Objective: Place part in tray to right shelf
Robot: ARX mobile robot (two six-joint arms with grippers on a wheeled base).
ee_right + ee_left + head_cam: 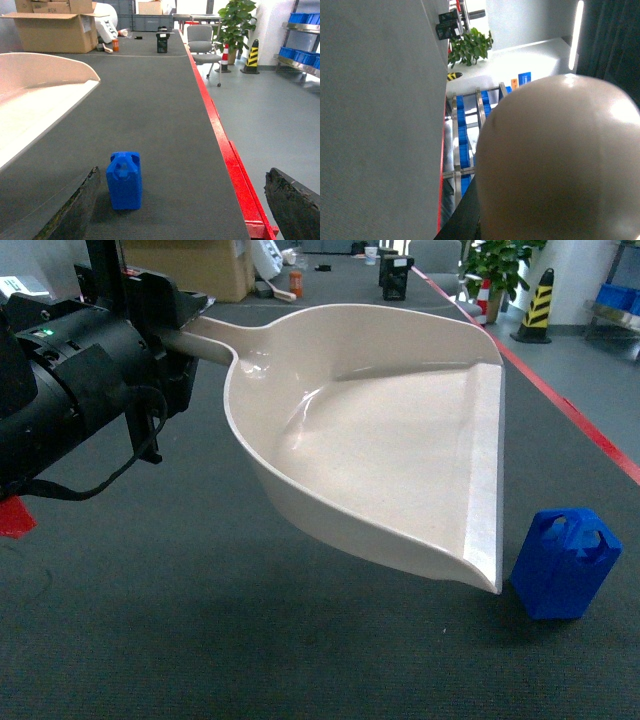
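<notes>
- No readable writing or brand marks that we can make out — the orange and blue signs in the left wrist view are too small.
- We count one part [566,562], standing upright on the dark worktop [200,640], just beside the tray [380,450]'s front lip corner, apart from it.
- One tray, held up off the worktop by its handle in the left claw [165,325].
- Right claw [180,210]: fingers [75,210] spread wide, the part near the left one, nothing held.
- Red worktop edge [220,130] runs along the right — plenty of bare mat ahead.
- Right shelf [300,55] with blue crates sits well away.
</notes>
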